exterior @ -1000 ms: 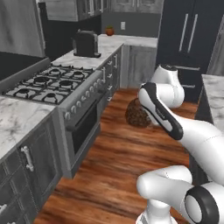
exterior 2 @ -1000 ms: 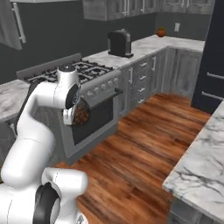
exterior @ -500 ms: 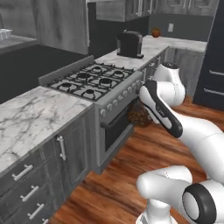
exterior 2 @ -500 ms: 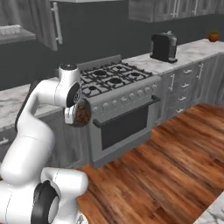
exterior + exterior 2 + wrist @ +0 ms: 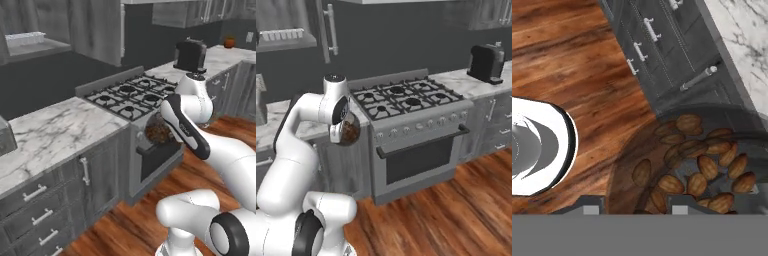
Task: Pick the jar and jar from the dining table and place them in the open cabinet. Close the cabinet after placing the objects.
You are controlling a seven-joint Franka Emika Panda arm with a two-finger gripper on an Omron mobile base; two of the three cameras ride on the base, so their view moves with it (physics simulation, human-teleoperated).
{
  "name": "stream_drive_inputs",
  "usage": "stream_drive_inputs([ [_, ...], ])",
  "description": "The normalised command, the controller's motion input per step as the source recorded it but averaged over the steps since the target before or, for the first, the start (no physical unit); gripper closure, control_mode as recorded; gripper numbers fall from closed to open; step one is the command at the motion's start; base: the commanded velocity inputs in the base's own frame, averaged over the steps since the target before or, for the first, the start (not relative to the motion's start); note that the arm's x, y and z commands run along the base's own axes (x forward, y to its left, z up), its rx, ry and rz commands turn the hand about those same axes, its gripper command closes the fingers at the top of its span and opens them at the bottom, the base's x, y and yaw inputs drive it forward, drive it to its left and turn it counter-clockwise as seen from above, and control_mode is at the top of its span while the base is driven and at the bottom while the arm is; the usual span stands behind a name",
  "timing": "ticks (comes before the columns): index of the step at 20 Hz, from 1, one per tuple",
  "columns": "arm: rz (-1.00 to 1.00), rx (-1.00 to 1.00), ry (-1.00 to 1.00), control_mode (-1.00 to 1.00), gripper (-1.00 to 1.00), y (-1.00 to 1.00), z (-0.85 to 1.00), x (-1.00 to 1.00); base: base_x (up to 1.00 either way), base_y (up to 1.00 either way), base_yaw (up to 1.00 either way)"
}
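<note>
One jar (image 5: pixel 158 132), squat, round, clear glass with brown nuts inside, hangs in the gripper (image 5: pixel 161 131) in mid-air, in front of the stove (image 5: pixel 131 93) and above the wood floor (image 5: pixel 220 131). Jaws closed on the jar from above. Jar sits below the hand; whether its axis is plumb I cannot tell. Left to right in the left base view: marble counter (image 5: pixel 55 131) over drawers (image 5: pixel 36 196), then stove, then jar, then coffee machine far back. Right base view: jar (image 5: pixel 348 131) under the wrist, just left of the stove's front edge. Hand view looks down through the jar (image 5: pixel 687 160) onto floor and drawer fronts (image 5: pixel 662 45).
</note>
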Motion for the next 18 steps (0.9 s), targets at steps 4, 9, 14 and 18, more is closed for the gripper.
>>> stream_drive_inputs([
  [4,0.0,0.0,0.0,1.0,1.0,0.0,0.0,0.0,0.91,-0.03,0.38],
  [9,0.0,0.0,0.0,1.0,1.0,0.0,0.0,0.0,0.73,0.4,0.3],
  [14,0.0,0.0,0.0,1.0,1.0,0.0,0.0,0.0,0.48,0.77,0.2],
  [18,0.0,0.0,0.0,1.0,1.0,0.0,0.0,0.0,0.23,0.86,0.12],
])
